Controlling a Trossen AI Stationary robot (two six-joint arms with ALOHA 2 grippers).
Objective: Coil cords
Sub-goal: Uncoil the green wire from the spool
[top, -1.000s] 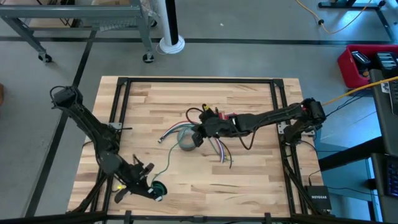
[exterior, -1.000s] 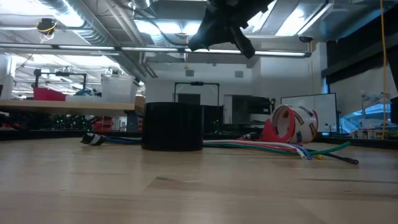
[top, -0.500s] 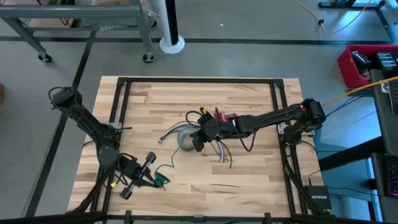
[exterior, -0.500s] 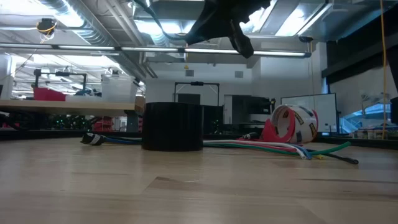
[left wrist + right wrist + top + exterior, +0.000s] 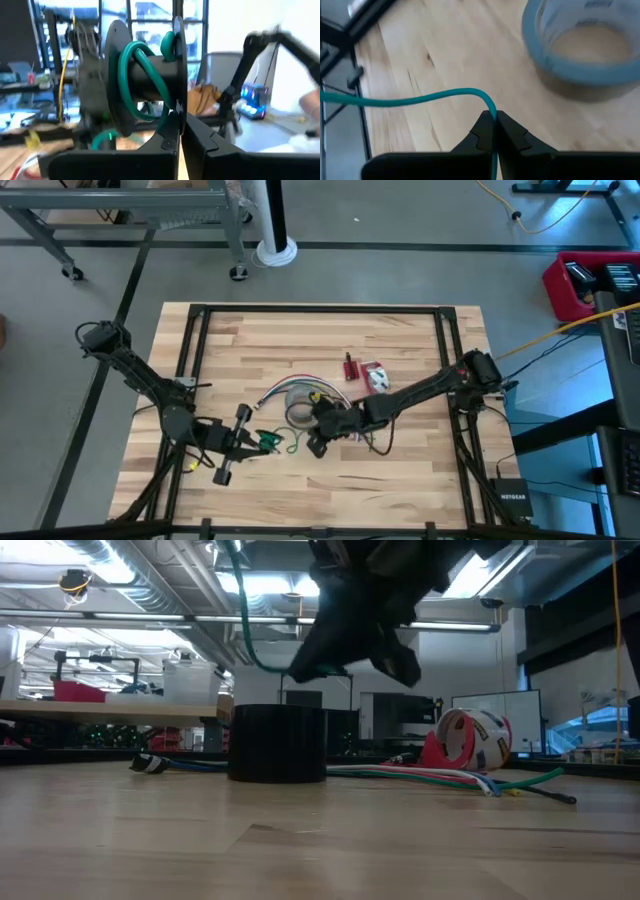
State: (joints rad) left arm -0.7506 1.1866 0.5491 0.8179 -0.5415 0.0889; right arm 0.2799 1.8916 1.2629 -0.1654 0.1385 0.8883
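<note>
Where pinched, cord (image 5: 420, 98) between right jaws

table (image 5: 240, 340): i have both arms over its near half. left gripper (image 5: 262, 442) near the front left, a spool (image 5: 145, 82) clamped at its tip, cord (image 5: 285, 444) wound on the spool. right gripper (image 5: 318, 442) just right of it, pinching the same cord (image 5: 445, 95) where it runs across between the two. tape roll (image 5: 298, 408) just behind that gap, near the table's middle. bundle of loose wires (image 5: 352, 432) arcing behind the tape roll, its right end under the right arm. second tape roll (image 5: 377, 377) farther back and right, a small clamp (image 5: 350, 366) just left of it.
</note>
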